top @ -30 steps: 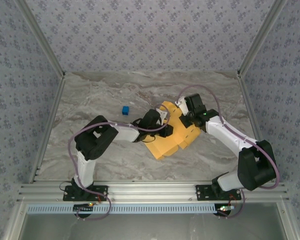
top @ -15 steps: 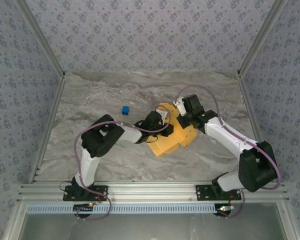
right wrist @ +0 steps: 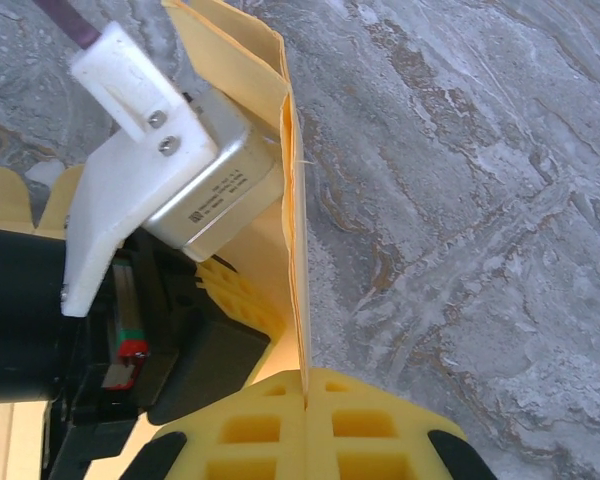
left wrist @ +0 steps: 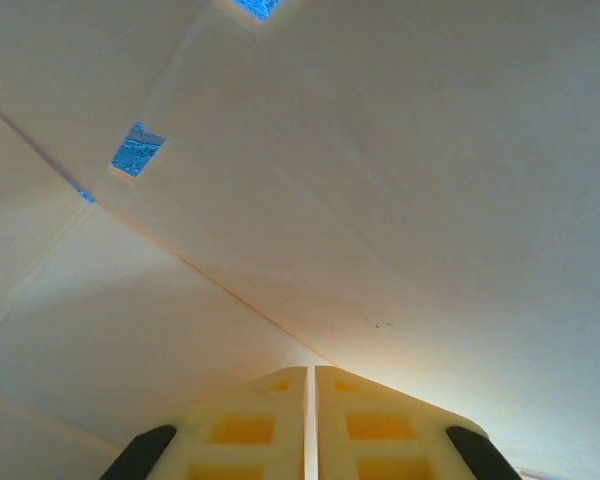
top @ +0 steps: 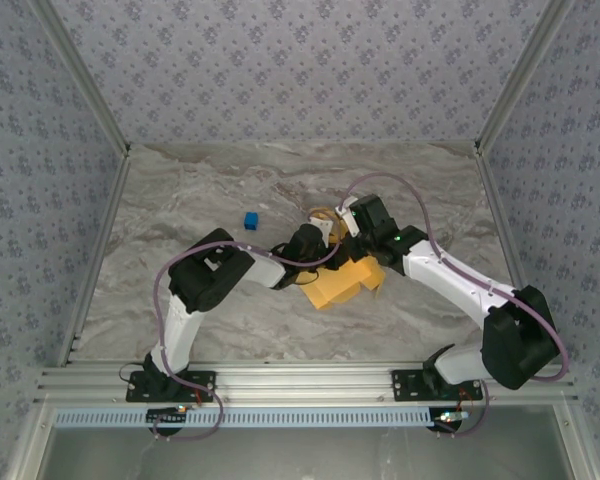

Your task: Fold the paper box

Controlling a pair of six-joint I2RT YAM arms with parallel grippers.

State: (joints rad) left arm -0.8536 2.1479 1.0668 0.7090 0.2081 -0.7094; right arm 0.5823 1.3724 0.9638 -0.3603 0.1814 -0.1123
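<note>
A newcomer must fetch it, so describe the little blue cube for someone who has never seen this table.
On the grey marbled table, find the yellow-orange paper box near the middle. Left of it and slightly farther back, alone on bare marble, sits the blue cube. It is the only blue thing there, and far smaller than the box.

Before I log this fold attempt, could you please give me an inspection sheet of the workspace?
Surface: grey marbled table, nothing spilled.
Job's things: paper box, yellow, partly folded, mid-table.
Clutter: blue cube, apart from the box.
Tools: left tool fingers together, facing card; right tool shut on a card edge.
Cables: purple cables looped along both arms.
Surroundings: patterned walls; metal rail at near edge.
</note>
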